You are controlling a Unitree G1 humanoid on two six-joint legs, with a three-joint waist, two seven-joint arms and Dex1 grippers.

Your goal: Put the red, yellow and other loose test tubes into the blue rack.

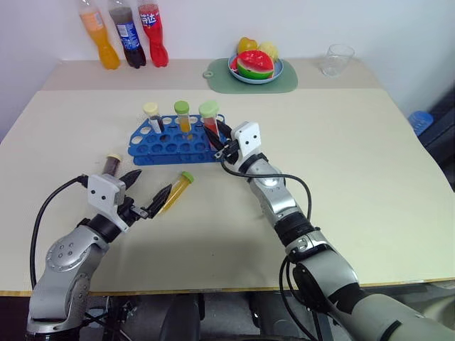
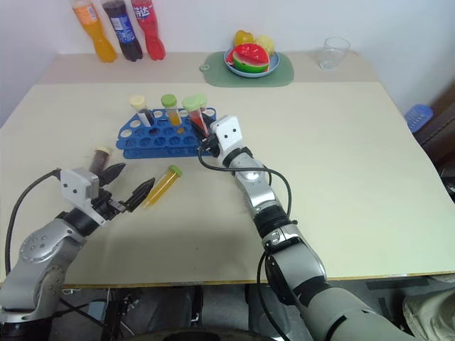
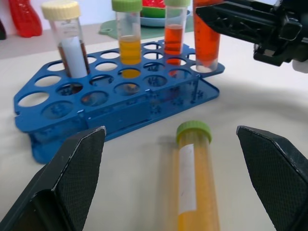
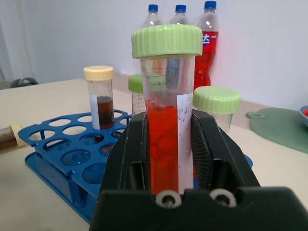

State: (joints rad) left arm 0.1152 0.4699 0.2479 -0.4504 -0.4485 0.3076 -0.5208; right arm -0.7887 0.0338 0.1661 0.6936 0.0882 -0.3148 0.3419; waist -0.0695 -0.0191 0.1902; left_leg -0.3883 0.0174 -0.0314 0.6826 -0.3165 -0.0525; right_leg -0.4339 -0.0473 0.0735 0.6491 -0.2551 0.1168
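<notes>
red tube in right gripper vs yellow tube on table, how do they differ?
The red tube stands upright at the blue rack, clamped in the right gripper; the yellow tube lies flat on the table, untouched, between the open fingers of the left gripper. Liquid: red versus yellow-orange. Both have green caps.

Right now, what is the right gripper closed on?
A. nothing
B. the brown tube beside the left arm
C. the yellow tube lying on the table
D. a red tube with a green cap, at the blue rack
D: the right gripper is clamped on the red tube at the blue rack's corner, while the yellow tube lies loose on the table.
</notes>
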